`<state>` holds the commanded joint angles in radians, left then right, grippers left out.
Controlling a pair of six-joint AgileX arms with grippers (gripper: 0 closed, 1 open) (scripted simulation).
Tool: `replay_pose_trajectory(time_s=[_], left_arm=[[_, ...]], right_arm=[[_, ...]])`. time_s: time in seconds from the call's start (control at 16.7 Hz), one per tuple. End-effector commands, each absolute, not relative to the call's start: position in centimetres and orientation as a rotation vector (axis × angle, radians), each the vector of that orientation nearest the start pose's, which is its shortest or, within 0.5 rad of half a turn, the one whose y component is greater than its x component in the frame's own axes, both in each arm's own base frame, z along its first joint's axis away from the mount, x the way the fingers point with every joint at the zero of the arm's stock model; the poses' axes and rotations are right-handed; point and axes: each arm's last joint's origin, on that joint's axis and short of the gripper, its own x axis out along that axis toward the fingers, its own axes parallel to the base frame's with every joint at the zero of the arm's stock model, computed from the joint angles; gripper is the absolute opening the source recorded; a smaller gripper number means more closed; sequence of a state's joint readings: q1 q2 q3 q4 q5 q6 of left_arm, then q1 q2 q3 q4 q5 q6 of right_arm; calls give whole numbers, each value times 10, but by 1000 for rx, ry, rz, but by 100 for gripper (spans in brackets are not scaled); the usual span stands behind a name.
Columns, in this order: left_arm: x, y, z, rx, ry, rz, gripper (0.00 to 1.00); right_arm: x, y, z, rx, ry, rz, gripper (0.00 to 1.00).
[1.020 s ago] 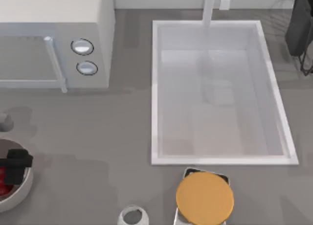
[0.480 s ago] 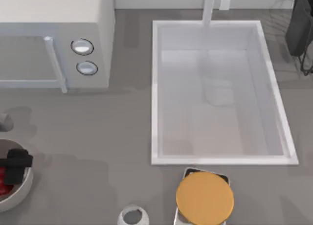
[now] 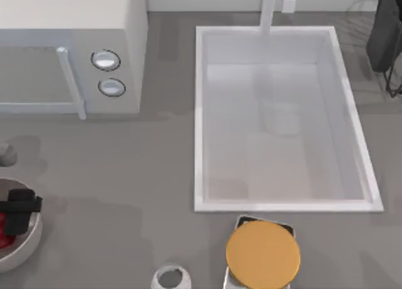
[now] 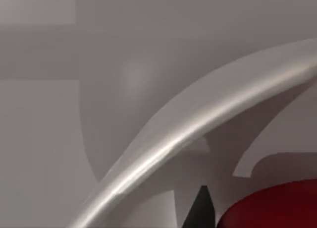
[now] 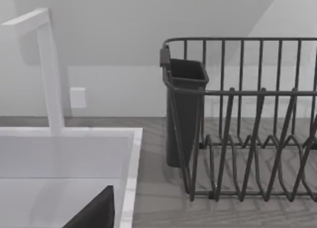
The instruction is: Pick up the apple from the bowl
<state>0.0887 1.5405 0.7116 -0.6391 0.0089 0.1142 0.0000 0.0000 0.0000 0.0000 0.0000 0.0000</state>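
From above, a grey countertop [image 3: 125, 176] holds a wide round off-white bowl [image 3: 28, 245] at its far left edge, partly cut off by the frame. The black left gripper [image 3: 19, 210] hangs over the bowl's inside, and a sliver of the small glossy red apple [image 3: 5, 229] shows beside it, down in the bowl. Whether the fingers are released or clenched cannot be told. A white microwave [image 3: 69, 50] sits at the upper left, and a large white rectangular sink [image 3: 282, 113] fills the middle and right. Open counter lies between bowl and sink. Along the near edge are a flat orange disc [image 3: 262, 254] and a small white-rimmed round cup [image 3: 169, 278].

The left wrist camera sits very close: the bowl's thick pale rim [image 4: 198, 119] sweeps across as a curved band, with the apple's red top [image 4: 272, 208] inside it and a dark finger [image 4: 200, 210] tip just beside the fruit.

The right wrist camera shows the sink's corner [image 5: 131, 153], a white tap [image 5: 49, 69], and a dark wire dish rack [image 5: 247, 119] holding a dark cutlery cup [image 5: 183, 109], with bare counter between sink and rack.
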Motion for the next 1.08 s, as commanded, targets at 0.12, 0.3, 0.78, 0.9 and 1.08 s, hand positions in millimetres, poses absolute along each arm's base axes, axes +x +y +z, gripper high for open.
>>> replay_pose_trajectory(time_s=[0.12,0.3,0.78,0.9,1.08], left_arm=[[244,22,136,20,1474,-19,0],[261,24,171,20,1481,-19,0],[257,23,328,19,1498,-20,0],[245,22,355,20,1481,-19,0],[235,21,372,20,1466,-18,0]], right_arm=[[106,-1,160,0,0,0,100],[106,-1,160,0,0,0,100],[106,-1,160,0,0,0,100],[106,-1,160,0,0,0,100],[106,-1,160,0,0,0,100]])
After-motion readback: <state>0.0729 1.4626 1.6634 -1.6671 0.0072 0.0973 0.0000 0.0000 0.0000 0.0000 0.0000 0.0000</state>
